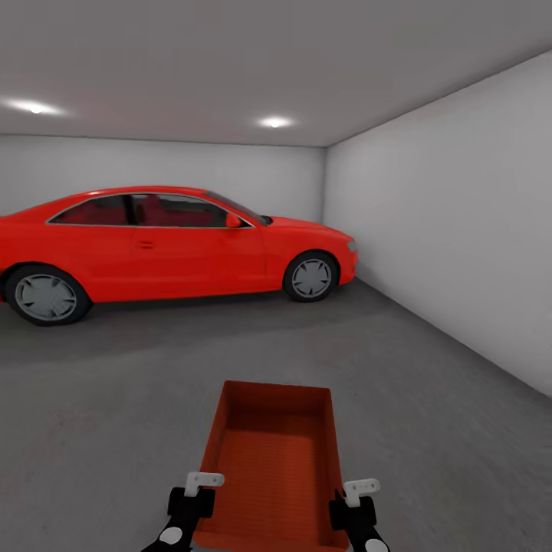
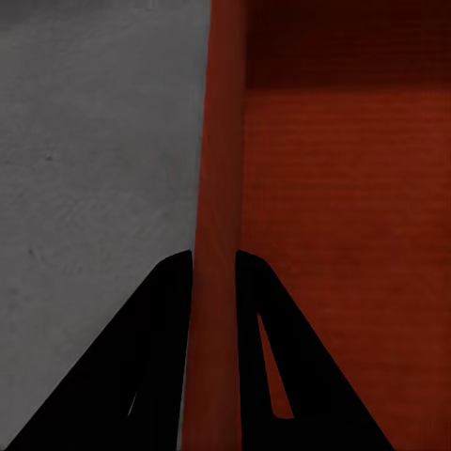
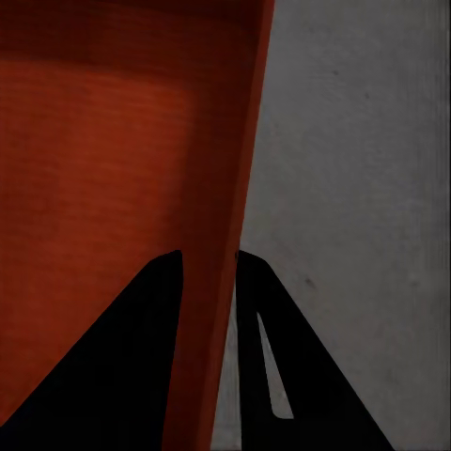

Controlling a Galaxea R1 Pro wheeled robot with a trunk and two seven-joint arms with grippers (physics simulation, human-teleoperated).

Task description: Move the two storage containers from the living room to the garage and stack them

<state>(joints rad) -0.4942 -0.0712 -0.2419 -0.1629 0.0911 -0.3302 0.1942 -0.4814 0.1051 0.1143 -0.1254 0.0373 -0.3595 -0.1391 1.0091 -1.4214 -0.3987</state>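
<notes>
1. We find 1 storage container (image 1: 274, 468) carried in front of us inside the garage, open top up, held above the floor (image 1: 115, 429); whether it is clear of the concrete or touching it we cannot tell.
2. The left tool (image 1: 193, 498) is clamped on the container's left wall; in the left wrist view its fingers (image 2: 169, 319) sit one on each side of that thin wall.
3. The right tool (image 1: 354, 502) grips the right wall likewise, with one of its fingers (image 3: 272, 329) outside the wall and the other inside.
4. A red car (image 1: 169, 241) stands well ahead; the grey wall (image 1: 460, 230) runs along the right.
5. We judge the step in hand to be setting this container down. We advise lowering both arms evenly, keeping the base level, choosing open concrete well short of the car, and releasing only once the base rests flat.
</notes>
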